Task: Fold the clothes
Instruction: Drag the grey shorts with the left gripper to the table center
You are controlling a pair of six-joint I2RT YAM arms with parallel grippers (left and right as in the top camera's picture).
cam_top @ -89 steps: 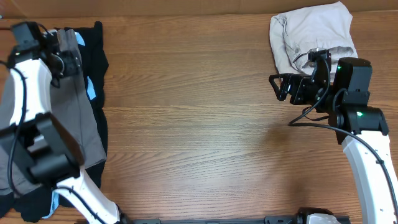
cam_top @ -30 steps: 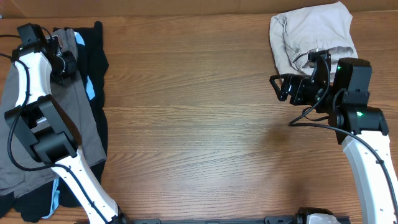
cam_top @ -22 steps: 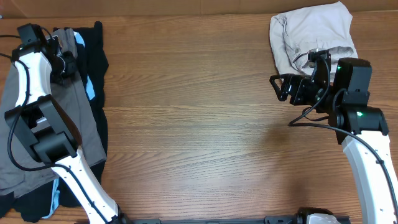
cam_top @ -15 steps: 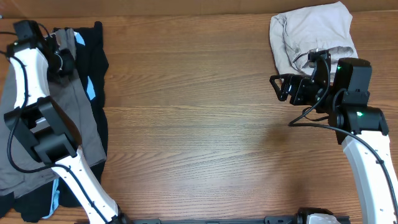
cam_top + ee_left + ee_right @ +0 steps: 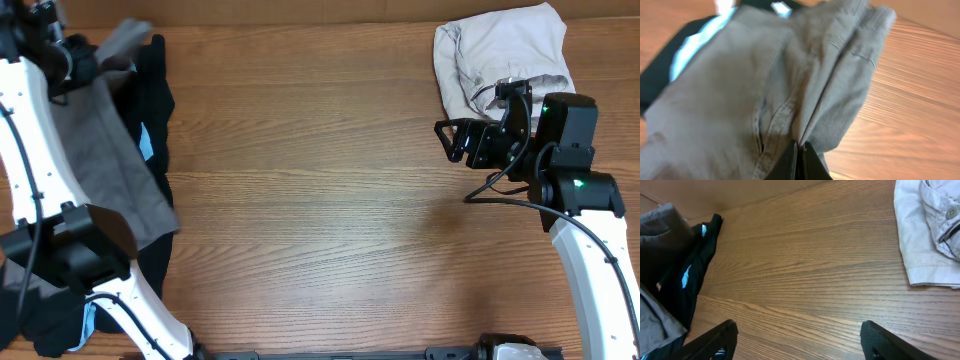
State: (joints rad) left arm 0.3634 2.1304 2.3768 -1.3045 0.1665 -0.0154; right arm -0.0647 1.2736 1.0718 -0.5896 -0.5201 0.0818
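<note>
The grey shorts (image 5: 110,160) hang partly lifted at the table's left edge, over a black garment with light-blue stripes (image 5: 155,95). My left gripper (image 5: 72,58) is at the far left corner, shut on a fold at the shorts' waistband. In the left wrist view its fingertips (image 5: 800,159) pinch the grey fabric (image 5: 765,90), with the black garment (image 5: 655,80) below. A beige garment (image 5: 505,55) lies crumpled at the far right. My right gripper (image 5: 448,140) hovers open just off its near left corner, with only bare wood between its fingers (image 5: 715,340).
Wooden table (image 5: 320,200) between the two piles. In the right wrist view the beige garment (image 5: 925,235) is at the right edge, and the black garment (image 5: 695,275) and grey shorts (image 5: 660,235) are far left.
My left gripper closed on the shorts' waistband and pulled it up and away, so the grey fabric now hangs stretched. The right arm has not moved.
</note>
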